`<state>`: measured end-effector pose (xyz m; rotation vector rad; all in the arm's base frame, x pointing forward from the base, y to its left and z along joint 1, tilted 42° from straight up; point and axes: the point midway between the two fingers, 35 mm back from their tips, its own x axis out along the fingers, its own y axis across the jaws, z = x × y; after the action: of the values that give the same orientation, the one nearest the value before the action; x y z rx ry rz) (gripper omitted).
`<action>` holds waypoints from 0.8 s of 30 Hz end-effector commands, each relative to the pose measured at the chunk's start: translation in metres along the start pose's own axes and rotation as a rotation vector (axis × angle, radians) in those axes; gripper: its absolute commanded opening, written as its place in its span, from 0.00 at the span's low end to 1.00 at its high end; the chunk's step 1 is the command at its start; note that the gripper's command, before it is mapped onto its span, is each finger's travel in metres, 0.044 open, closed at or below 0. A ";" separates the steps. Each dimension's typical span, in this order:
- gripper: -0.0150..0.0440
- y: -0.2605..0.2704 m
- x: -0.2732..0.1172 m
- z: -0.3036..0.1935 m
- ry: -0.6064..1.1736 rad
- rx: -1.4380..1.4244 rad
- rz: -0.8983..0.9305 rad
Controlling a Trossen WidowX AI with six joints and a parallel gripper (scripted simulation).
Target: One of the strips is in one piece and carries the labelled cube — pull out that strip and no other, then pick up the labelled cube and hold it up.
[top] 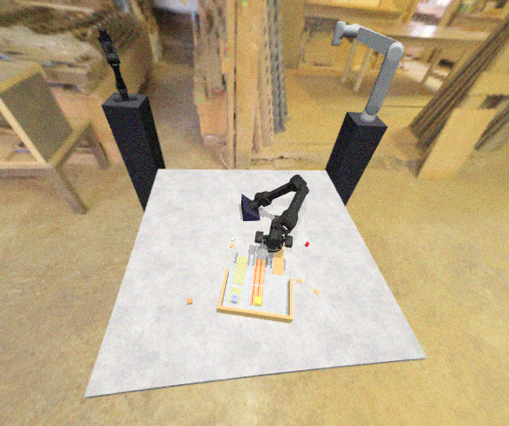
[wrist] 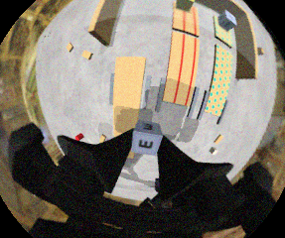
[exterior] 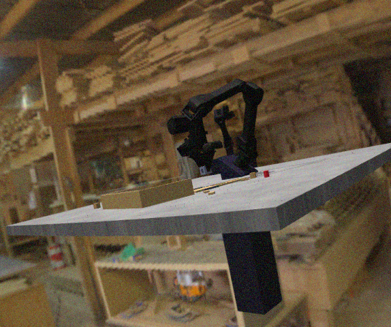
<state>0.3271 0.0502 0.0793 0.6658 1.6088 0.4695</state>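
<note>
My gripper (top: 271, 249) (wrist: 146, 133) is shut on the grey-blue labelled cube (exterior: 202, 170) (wrist: 146, 144), which shows an "E". It holds the cube above the table; in the top view the arm hides it. The plain tan strip (top: 277, 265) (wrist: 130, 79) is in one piece, carries no cube and lies outside the tray, its near end below the gripper. The red-striped strip (top: 259, 273) (wrist: 182, 64) is split by a gap; a yellow cube (top: 258, 300) (wrist: 185, 4) sits on its far piece. The dotted strip (top: 239, 270) (wrist: 219, 79) is also split, with a blue cube (top: 235, 298) (wrist: 226, 20) on its far piece.
The wooden frame (top: 254, 313) (exterior: 165, 194) walls the far parts of the split strips. Low guide rails stand beside the strips. A small red piece (top: 307, 243) (exterior: 266, 174) (wrist: 79, 137), a white piece (top: 232, 239) (wrist: 213, 150) and several wood bits lie around.
</note>
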 end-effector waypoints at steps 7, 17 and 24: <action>0.25 -0.014 0.001 -0.030 -0.004 -0.003 -0.003; 0.25 -0.014 -0.034 -0.031 -0.003 -0.002 -0.004; 0.25 -0.014 -0.034 -0.031 -0.003 -0.002 -0.004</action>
<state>0.2966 0.0204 0.0994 0.6658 1.6065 0.4669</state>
